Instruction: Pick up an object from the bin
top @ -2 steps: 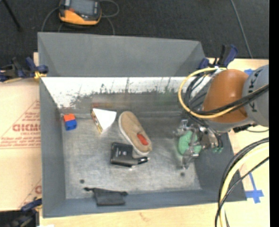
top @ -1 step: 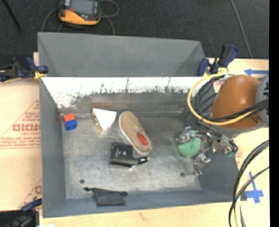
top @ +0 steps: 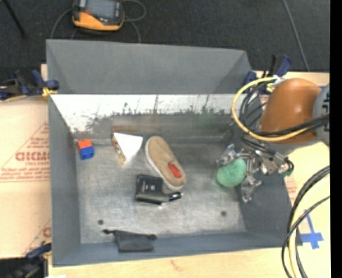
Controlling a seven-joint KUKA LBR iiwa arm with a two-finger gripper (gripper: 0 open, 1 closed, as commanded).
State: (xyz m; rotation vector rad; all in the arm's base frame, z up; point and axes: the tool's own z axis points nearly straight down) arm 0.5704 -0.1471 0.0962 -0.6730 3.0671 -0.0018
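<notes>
By the bin's (top: 64, 178) right wall my gripper (top: 253, 175) is against a green ball (top: 230, 174), grasp step, can't tell if spread or pinching; next needs a firm pinch.

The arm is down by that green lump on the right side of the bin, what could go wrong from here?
The green lump is rounded, so it may roll or slip away from the gripper. It lies close to the bin's right wall, which the gripper could scrape. The yellow and black cables loop near the rim and might snag.
</notes>
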